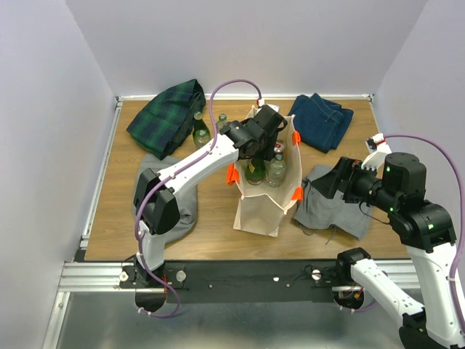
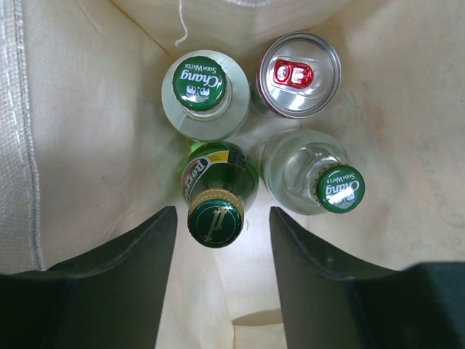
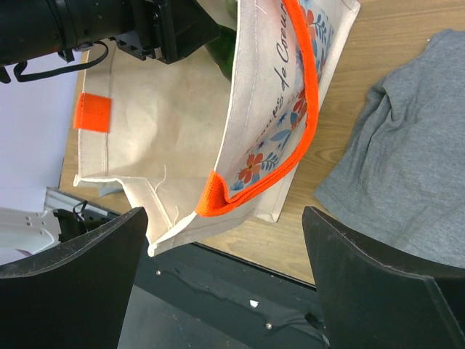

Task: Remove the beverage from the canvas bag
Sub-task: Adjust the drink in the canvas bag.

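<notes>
Tabletop (image 1: 211,218): left end effector (image 2: 221,215) inside canvas bag (image 1: 258,207)

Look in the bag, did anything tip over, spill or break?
Nothing is spilled or tipped. Inside the beige canvas bag with orange handles, two clear bottles with green caps, a dark green glass bottle with a dark green, gold-edged cap and a silver can all stand upright. Only a loose white thread dangles from the bag's inner seam.
</notes>
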